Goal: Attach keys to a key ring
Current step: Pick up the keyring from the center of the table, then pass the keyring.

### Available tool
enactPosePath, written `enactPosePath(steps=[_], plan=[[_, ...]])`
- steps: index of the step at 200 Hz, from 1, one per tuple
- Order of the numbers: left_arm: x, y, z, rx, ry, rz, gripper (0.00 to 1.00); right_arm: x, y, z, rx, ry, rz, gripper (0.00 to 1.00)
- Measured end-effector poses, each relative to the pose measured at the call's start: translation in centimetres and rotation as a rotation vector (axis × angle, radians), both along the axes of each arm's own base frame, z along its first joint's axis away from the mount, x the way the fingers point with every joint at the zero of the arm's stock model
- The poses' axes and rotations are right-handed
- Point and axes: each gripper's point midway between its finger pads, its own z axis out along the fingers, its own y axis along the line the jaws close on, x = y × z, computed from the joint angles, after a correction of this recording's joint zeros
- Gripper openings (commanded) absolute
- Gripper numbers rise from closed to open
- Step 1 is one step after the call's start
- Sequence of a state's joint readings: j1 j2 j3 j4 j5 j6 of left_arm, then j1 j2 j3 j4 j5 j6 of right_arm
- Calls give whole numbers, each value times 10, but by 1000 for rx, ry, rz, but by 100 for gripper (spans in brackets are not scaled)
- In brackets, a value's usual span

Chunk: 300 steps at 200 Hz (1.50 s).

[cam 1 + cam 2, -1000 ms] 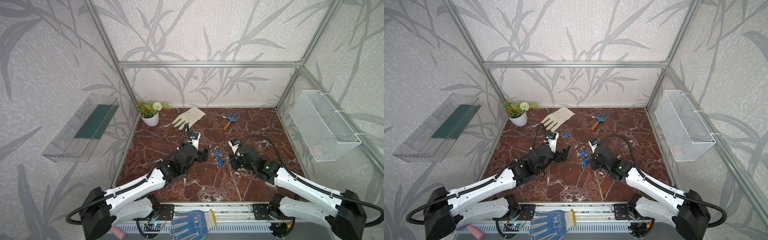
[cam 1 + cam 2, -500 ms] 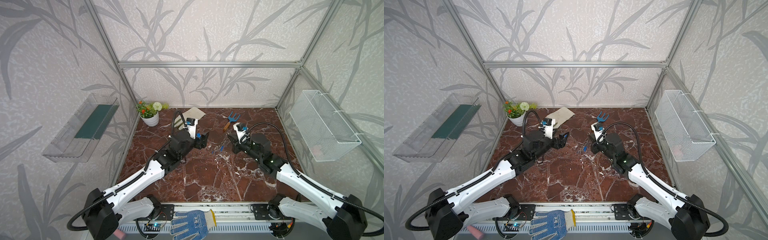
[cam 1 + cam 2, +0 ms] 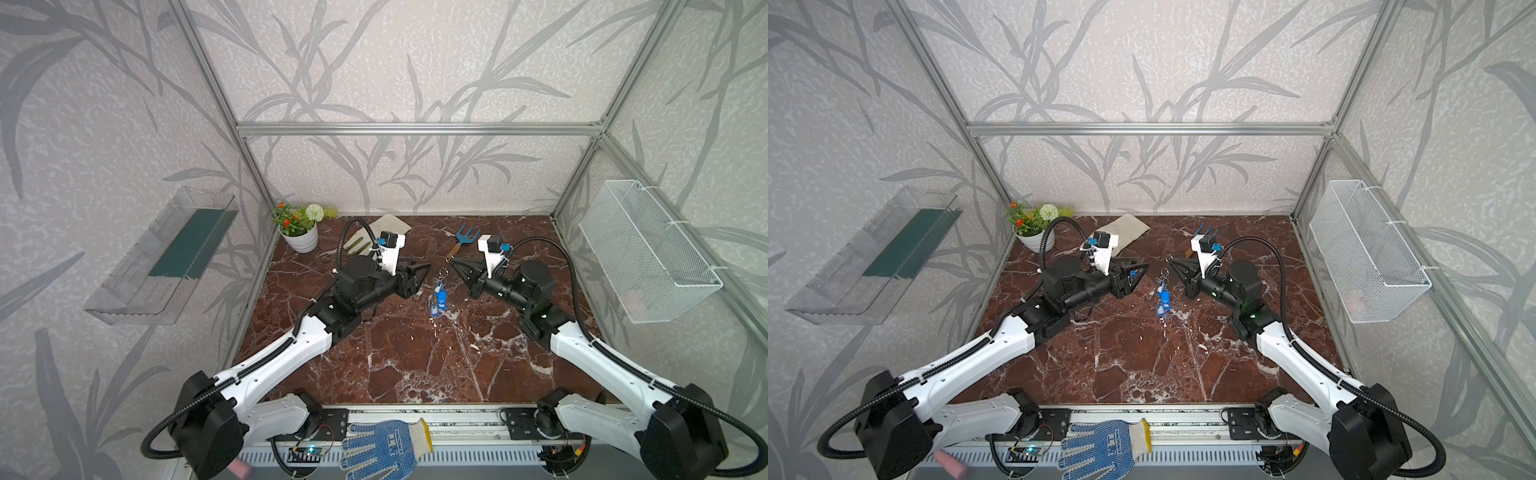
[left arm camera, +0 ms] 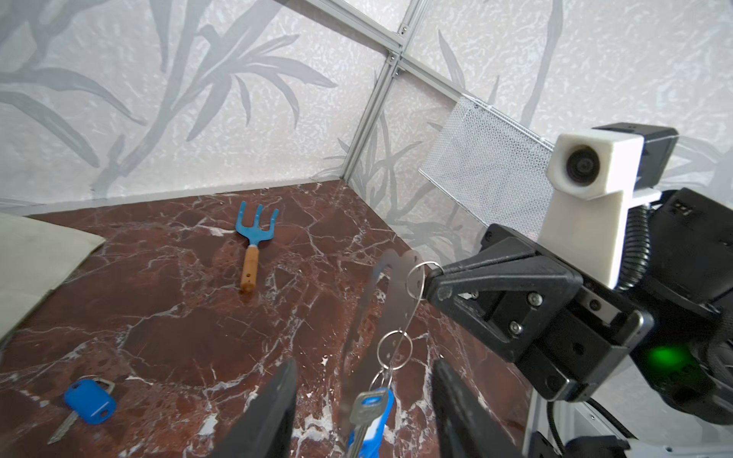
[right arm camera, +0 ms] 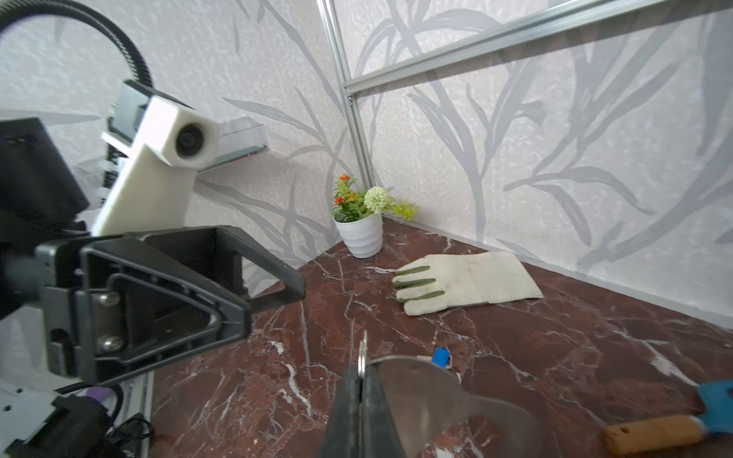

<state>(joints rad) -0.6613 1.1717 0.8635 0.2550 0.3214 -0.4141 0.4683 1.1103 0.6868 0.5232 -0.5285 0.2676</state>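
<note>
The key ring [image 4: 390,293] is a thin, flat, matte silver-grey metal plate with a rounded edge and small holes along it. It hangs in the air over the middle of the table, between the two grippers. Its long axis runs steeply down from its upper end.

The right gripper [image 5: 360,372] has its black fingertips pressed together on a thin silver wire ring [image 4: 417,277] threaded through the top edge of the plate. Whether the plate itself is also pinched I cannot tell.

More fine wire loops hang below that ring. From them hang the keys [image 4: 371,408], with glossy bright-blue plastic heads and grey metal. They point nearly straight down, above the marble.

The left gripper [image 4: 365,368] faces them from the left. Its two dark fingers stand apart on either side of the hanging keys and touch nothing.

A loose key [image 4: 90,403] with a blue head and a silver blade lies flat on the veined red-brown marble tabletop [image 3: 415,357], toward the pale canvas glove [image 5: 464,281] at the far left.

A ribbed white plant pot [image 5: 359,234] stands in the far left corner. A blue hand fork [image 4: 254,238] with a wooden handle lies at the back just right of centre, close behind the right gripper. A white mesh basket [image 3: 648,249] hangs on the right wall.
</note>
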Motion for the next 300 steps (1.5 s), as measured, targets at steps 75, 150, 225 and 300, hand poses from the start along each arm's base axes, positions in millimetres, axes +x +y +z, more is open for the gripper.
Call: enactPosePath(steps=[75,150,225,300], plan=[[-12,-10,20,-79,-33,-92,30,-26,17,23,106,-17,199,0],[-22,-18,33,-136,-48,-166,22,-32,23,23,130,5,265,0],[-26,-26,30,-154,-29,-230,0,-33,23,26,139,5,272,0],[-14,-14,18,-105,5,-113,0,-23,4,9,117,57,105,32]])
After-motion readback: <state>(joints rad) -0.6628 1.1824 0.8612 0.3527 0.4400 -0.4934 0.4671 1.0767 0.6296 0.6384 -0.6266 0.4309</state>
